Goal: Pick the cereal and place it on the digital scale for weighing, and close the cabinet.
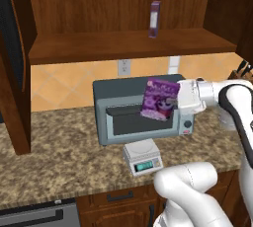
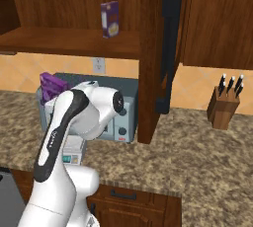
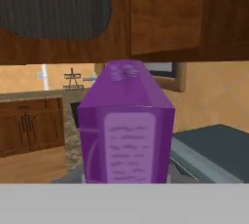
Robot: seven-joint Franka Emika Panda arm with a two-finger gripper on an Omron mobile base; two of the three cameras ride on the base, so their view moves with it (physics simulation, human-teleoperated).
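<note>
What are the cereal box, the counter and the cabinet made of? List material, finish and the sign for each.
Cereal box: probably printed cardboard, matte; flat faces, sharp folded edges, cartoon print.
Counter: looks like polished granite or similar stone; brown-grey speckle. It could be laminate.
Cabinet: dark brown wood, slightly satin; visible grain streaks, though veneer can't be ruled out.

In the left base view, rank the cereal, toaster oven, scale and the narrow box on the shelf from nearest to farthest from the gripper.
1. Cereal: held in the gripper, in front of the oven.
2. Toaster oven: just behind and below.
3. Scale: lower down on the counter.
4. Narrow box: up on the cabinet shelf.
</note>
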